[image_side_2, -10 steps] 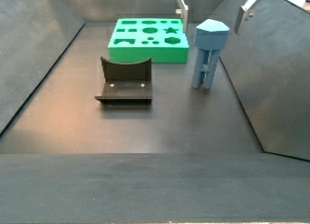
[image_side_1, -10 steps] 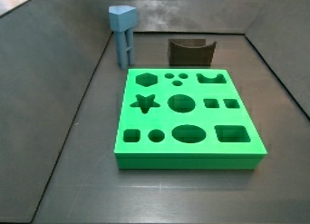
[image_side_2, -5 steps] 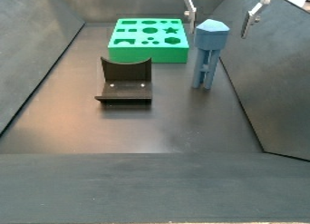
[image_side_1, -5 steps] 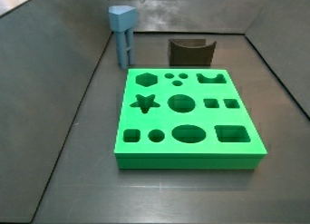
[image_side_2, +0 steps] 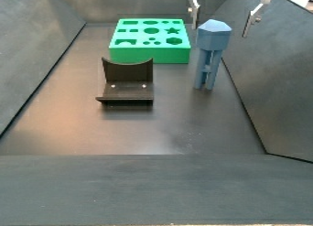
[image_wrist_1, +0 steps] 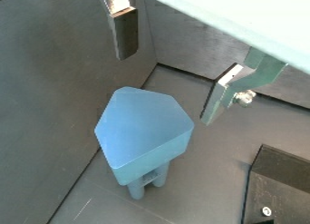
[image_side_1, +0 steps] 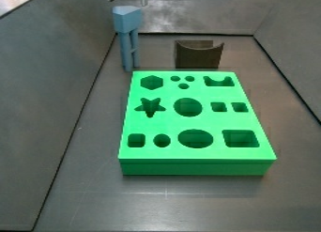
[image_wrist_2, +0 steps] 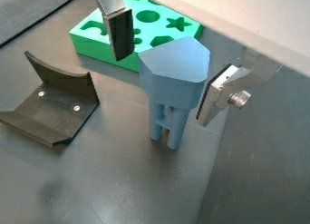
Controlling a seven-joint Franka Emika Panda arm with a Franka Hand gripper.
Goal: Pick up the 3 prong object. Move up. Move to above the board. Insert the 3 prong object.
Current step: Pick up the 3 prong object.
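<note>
The step in hand is the pick-up: the tall blue-grey plastic peg with a wide blocky head and prongs at its foot, the 3 prong object (image_wrist_2: 169,92), stands upright on the dark floor, and the gripper (image_wrist_2: 166,60) hangs above its head with the jaws spread wide and nothing between them. In both wrist views the head lies between the two flat silver fingers (image_wrist_1: 123,33), one plate on each side and neither touching it. A side view shows the same: the gripper (image_side_2: 225,12) is above the peg (image_side_2: 211,54), with the finger tips about level with the top of the head. To do this well, I judge that the jaws should go straight down until the dark pads face the flat sides of the head, not its sloped edges, and close only then, so that the peg does not tip on its thin prongs. The head seems near the middle of the gap, so little sideways correction looks needed. The bright green thick slab with shaped cut-outs, the board (image_wrist_2: 151,24), lies well apart from the jaws, and the dark L-shaped fixture (image_wrist_2: 51,108) stands off to one side, clear of the descent.
</note>
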